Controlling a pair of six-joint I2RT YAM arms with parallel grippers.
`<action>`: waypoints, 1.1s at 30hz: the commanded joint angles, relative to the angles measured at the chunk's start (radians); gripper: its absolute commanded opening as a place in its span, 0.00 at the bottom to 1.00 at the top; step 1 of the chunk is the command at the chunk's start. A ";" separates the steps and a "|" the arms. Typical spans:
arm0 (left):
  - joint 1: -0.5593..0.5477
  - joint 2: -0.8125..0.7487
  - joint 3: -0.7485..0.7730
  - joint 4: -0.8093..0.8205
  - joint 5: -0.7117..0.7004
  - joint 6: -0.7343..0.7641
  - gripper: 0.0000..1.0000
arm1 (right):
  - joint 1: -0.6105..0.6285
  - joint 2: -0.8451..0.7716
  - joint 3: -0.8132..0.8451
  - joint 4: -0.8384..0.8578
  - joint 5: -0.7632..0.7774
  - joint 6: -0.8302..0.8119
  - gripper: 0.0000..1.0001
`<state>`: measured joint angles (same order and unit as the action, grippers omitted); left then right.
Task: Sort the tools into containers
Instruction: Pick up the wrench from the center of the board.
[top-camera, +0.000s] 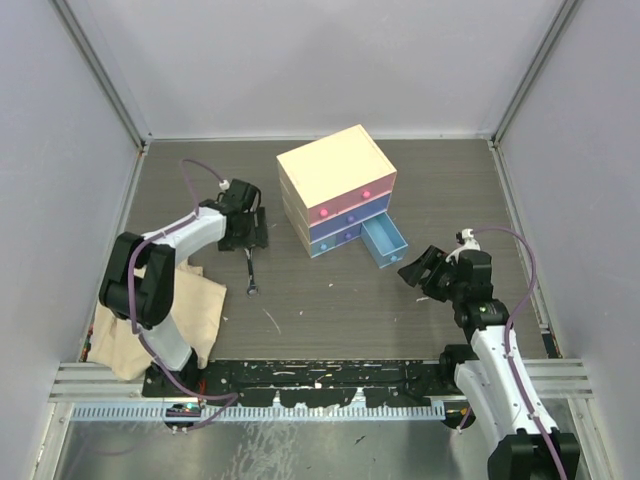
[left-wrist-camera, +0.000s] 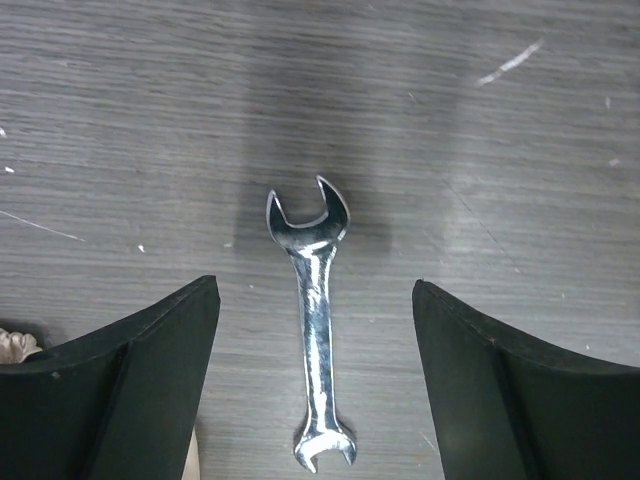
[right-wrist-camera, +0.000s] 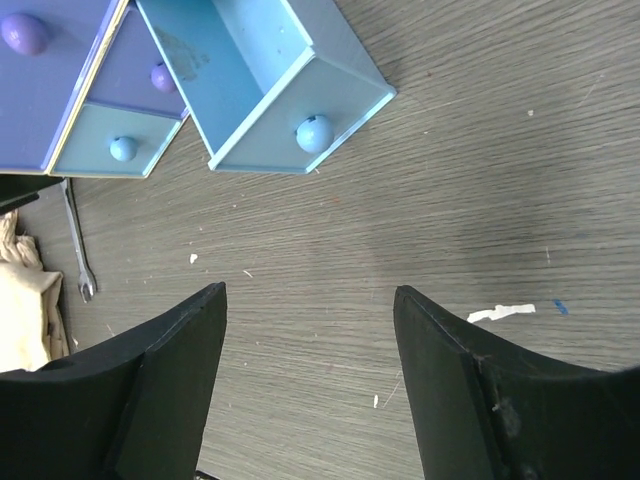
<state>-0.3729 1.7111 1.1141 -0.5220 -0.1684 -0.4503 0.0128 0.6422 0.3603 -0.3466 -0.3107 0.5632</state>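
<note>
One silver wrench lies flat on the dark table, left of the cream chest. My left gripper is open and hovers above it. In the left wrist view the wrench lies lengthwise between the two black fingers, untouched. The chest has pink, purple and blue drawers. The right blue drawer is pulled out and looks empty in the right wrist view. My right gripper is open and empty, near that drawer. No other tools show.
A beige cloth lies at the front left beside the left arm's base. Small white scraps dot the table. Grey walls close the table on the left, back and right. A black rail runs along the near edge.
</note>
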 joint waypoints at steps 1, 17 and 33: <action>0.049 0.010 0.024 0.080 0.015 -0.025 0.77 | 0.014 -0.019 -0.003 0.017 -0.027 0.016 0.72; 0.065 0.111 0.059 0.094 0.050 -0.062 0.62 | 0.050 0.010 -0.020 0.066 -0.028 0.046 0.68; -0.002 0.132 0.052 0.001 -0.045 -0.078 0.54 | 0.058 0.000 -0.027 0.068 -0.030 0.051 0.66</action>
<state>-0.3767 1.8584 1.2053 -0.5121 -0.2157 -0.5056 0.0647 0.6525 0.3309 -0.3237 -0.3340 0.6014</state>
